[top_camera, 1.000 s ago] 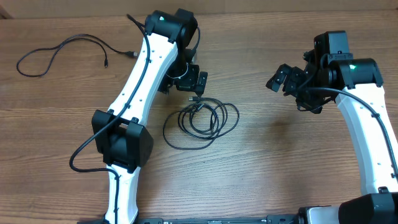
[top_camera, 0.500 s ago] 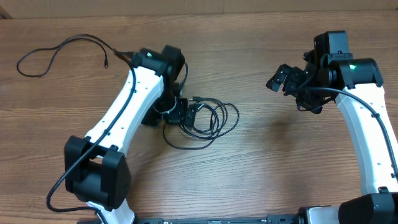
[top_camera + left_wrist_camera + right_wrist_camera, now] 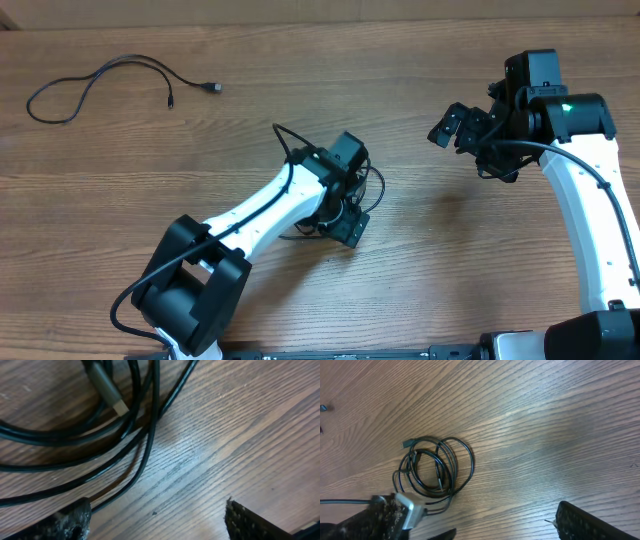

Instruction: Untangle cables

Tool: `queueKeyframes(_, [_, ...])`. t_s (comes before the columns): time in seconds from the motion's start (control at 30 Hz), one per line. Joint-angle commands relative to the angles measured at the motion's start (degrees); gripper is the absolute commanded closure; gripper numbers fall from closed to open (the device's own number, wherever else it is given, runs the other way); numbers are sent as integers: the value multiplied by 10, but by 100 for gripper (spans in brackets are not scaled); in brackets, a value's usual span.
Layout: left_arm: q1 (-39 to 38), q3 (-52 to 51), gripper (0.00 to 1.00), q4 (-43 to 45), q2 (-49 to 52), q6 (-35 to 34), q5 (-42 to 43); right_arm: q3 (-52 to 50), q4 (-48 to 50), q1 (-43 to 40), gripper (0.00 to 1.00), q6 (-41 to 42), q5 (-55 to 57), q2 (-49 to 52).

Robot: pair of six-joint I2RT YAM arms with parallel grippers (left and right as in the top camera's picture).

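Note:
A coil of thin black cables [image 3: 436, 467] lies mid-table. In the overhead view my left gripper [image 3: 338, 218] sits low over it and hides most of it; only a few loops [image 3: 376, 186] stick out on the right. The left wrist view shows several strands [image 3: 145, 435] and a silvery plug [image 3: 118, 406] just beyond my open left gripper [image 3: 155, 521], with bare wood between its fingertips and one strand passing beside the left finger [image 3: 65, 522]. A separate cable [image 3: 100, 78] lies loose at the far left. My right gripper [image 3: 455, 125] hangs open at the right, holding nothing.
The wooden table [image 3: 450, 260] stretches to the right of the coil and toward the front. The left arm's white link [image 3: 250, 215] slants from the front left toward the coil. The right arm [image 3: 590, 210] stands along the right edge.
My left arm has swung from the back of the table down and to the right, and now sits over the coil. The right arm has not moved.

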Motion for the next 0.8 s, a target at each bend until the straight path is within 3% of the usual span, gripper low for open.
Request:
queueKeyframes(0.0, [-19,-30,18,26,2,7,-45,2,1,-2,0,2,6,0])
queueKeyframes(0.17, [-22,-39,20,54,11,20,-60,2,1,-2,0,2,6,0])
queueKeyframes(0.5, [-23,-39,25,58,71,42,-2,2,1,-2,0,2,6,0])
queueKeyframes(0.57, [-23,-39,34,60,72,43,-4,2,1,-2,0,2,6,0])
queueKeyframes(0.6, [-23,-38,49,60,72,43,-5,2,1,-2,0,2,6,0])
queueKeyframes(0.67, [-23,-39,66,60,72,43,-5,2,1,-2,0,2,6,0])
queueKeyframes(0.77, [-22,-38,74,60,72,43,-5,2,1,-2,0,2,6,0])
